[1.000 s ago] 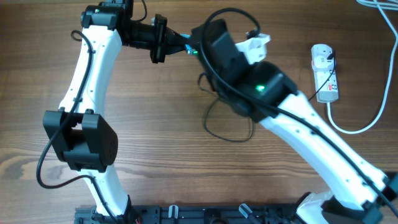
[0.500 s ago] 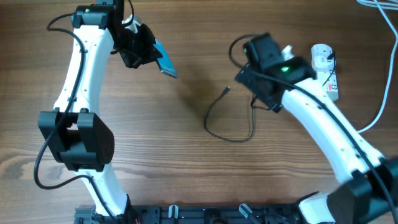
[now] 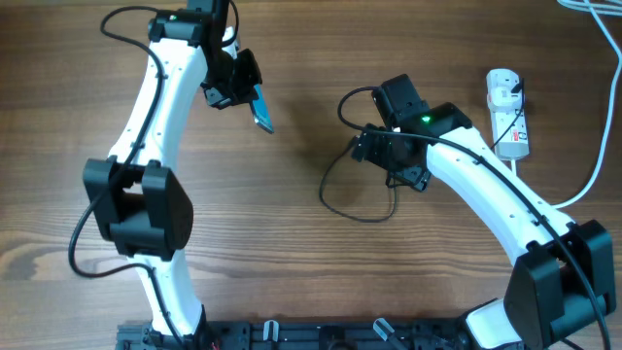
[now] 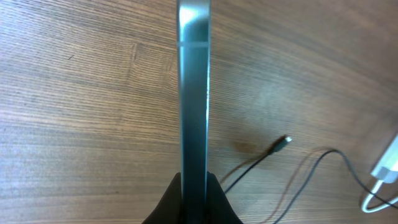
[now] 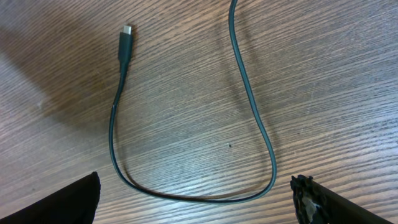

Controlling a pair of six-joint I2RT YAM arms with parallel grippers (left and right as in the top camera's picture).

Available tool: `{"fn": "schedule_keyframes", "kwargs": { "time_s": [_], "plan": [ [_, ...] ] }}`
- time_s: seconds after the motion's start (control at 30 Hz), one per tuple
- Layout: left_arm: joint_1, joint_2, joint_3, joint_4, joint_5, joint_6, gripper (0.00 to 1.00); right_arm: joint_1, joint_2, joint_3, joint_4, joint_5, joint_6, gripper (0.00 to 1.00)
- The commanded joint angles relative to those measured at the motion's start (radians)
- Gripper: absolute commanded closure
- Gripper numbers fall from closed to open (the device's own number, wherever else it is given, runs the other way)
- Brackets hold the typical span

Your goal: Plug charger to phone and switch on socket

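Note:
My left gripper is shut on the phone and holds it tilted above the table at the upper left. In the left wrist view the phone shows edge-on between the fingertips. The charger, a thin black cable, lies looped on the table at the centre. Its connector tip rests free on the wood and also shows in the left wrist view. My right gripper hovers open over the cable loop, holding nothing. The white socket lies at the far right.
A thick white cord runs from the socket along the table's right edge. A white plug-like object sits at the right edge of the left wrist view. Bare wood lies along the front and left.
The arms have drawn apart from the top centre. My left gripper carried the phone to the upper left. My right gripper swung right, then came back over the cable loop.

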Motion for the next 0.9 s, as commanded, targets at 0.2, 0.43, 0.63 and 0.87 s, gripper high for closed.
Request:
{"fn": "schedule_keyframes", "kwargs": {
  "time_s": [0.2, 0.43, 0.63, 0.87],
  "plan": [
    [0.002, 0.038, 0.002, -0.011, 0.190, 0.238, 0.96, 0.003, 0.104, -0.008, 0.019, -0.071, -0.060, 0.00],
    [0.002, 0.039, -0.006, -0.011, 0.190, 0.238, 0.96, 0.003, 0.126, -0.008, 0.049, -0.109, -0.074, 0.01],
    [0.002, 0.039, -0.101, 0.043, 0.190, 0.238, 0.96, 0.001, 0.126, 0.000, 0.134, -0.178, -0.120, 0.05],
    [0.002, 0.039, -0.140, 0.089, 0.164, 0.180, 0.96, -0.005, 0.186, 0.162, 0.052, -0.169, -0.148, 0.12]
  ]
}}
